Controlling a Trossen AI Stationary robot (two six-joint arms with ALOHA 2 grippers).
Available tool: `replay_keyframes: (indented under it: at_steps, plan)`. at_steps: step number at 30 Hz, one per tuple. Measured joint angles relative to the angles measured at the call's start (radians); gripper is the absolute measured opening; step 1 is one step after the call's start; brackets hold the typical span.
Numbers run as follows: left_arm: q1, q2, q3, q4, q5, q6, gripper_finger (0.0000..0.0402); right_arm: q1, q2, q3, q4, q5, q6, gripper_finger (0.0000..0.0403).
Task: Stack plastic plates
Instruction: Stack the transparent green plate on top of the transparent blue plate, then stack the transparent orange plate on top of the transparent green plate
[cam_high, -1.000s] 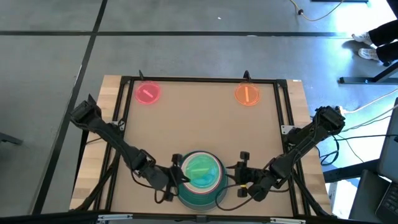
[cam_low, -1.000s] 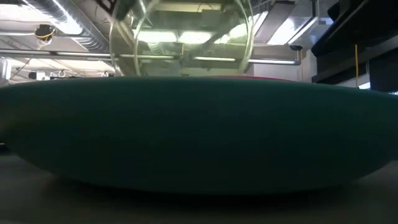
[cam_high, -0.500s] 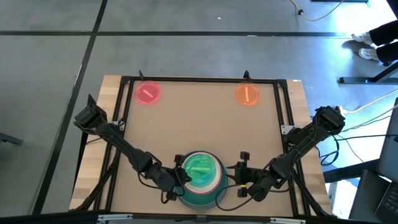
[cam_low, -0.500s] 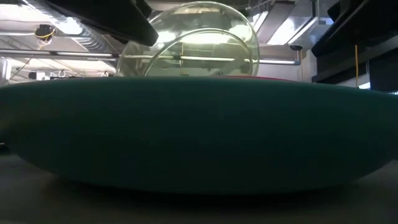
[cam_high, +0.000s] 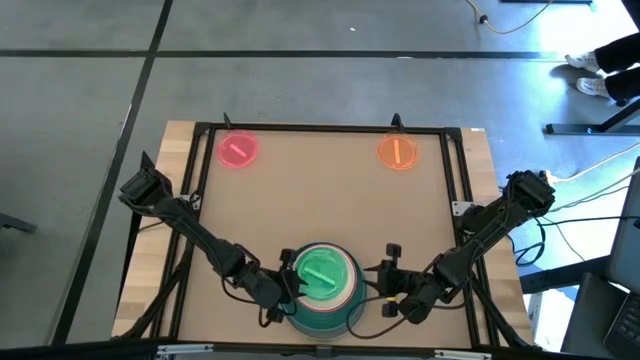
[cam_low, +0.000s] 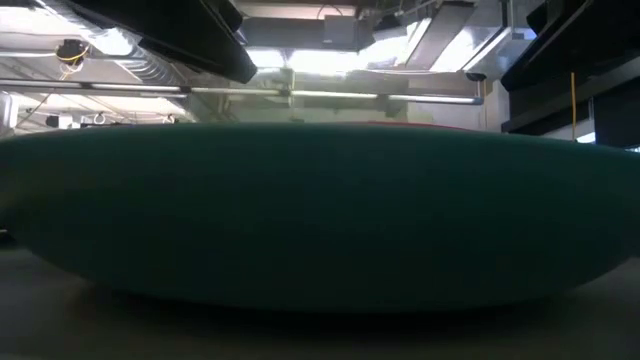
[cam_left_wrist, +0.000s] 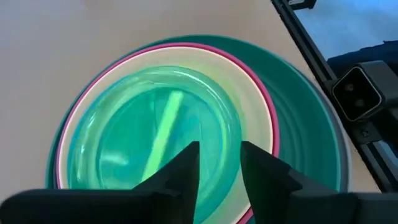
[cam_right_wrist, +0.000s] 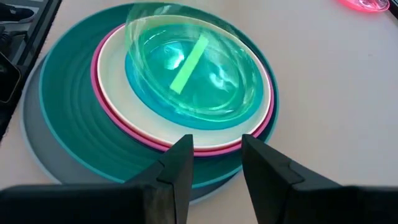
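Observation:
The stack of plastic plates (cam_high: 322, 285) stands at the table's near middle: grey (cam_right_wrist: 31, 124) at the bottom, then teal (cam_right_wrist: 74, 124), magenta (cam_right_wrist: 124, 127), cream-white (cam_right_wrist: 118, 81), translucent blue (cam_right_wrist: 143, 87), and a translucent green plate (cam_left_wrist: 155, 130) on top. My left gripper (cam_left_wrist: 219, 149) hovers open at the stack's left side, its fingers over the green plate's near rim. At the stack's right side, my right gripper (cam_right_wrist: 216, 143) is open and low, with nothing between its fingers. The low view is filled by the teal plate's wall (cam_low: 320, 220).
A small pink plate (cam_high: 237, 150) lies at the far left and a small orange plate (cam_high: 397, 151) at the far right of the brown board. A black frame (cam_high: 320, 128) runs round the board. Bare board lies between the stack and the far plates.
My left gripper has opened and let go of the green plate. The plate stood tilted up on edge above the stack and has tipped down over the blue plate, but is not yet flat. The gripper has also come down a little toward the stack.

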Motion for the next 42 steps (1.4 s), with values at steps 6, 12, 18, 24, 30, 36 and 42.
replay_keyframes:
  at_steps: [6,12,18,24,30,36,42]
  plan:
    - [-0.005,0.0,0.0,0.001,0.0,-0.004,0.0114,0.0,0.0,0.0,0.001,0.0,0.009,0.0127]
    - [-0.025,0.0,0.0,0.005,0.027,-0.033,0.0114,0.0,0.0,0.0,-0.002,0.0,0.024,0.0127]
    - [-0.079,0.0,-0.031,0.124,-0.054,0.003,0.0113,0.0,0.0,0.0,-0.019,0.0,0.027,0.0127]
    - [-0.067,0.0,-0.206,0.511,-0.023,0.055,0.0113,0.001,0.0,-0.003,-0.098,0.064,0.042,0.0127]
    - [-0.001,-0.022,-0.309,0.65,-0.038,-0.03,0.0113,-0.044,-0.015,-0.045,-0.281,0.093,0.117,0.0127]
    - [0.056,-0.096,-0.316,0.646,-0.051,-0.035,0.0113,-0.172,-0.136,-0.047,-0.604,0.07,0.242,0.0127]
    - [0.088,-0.168,-0.316,0.615,-0.048,0.013,0.0113,-0.312,-0.265,-0.047,-0.701,0.081,0.226,0.0127]
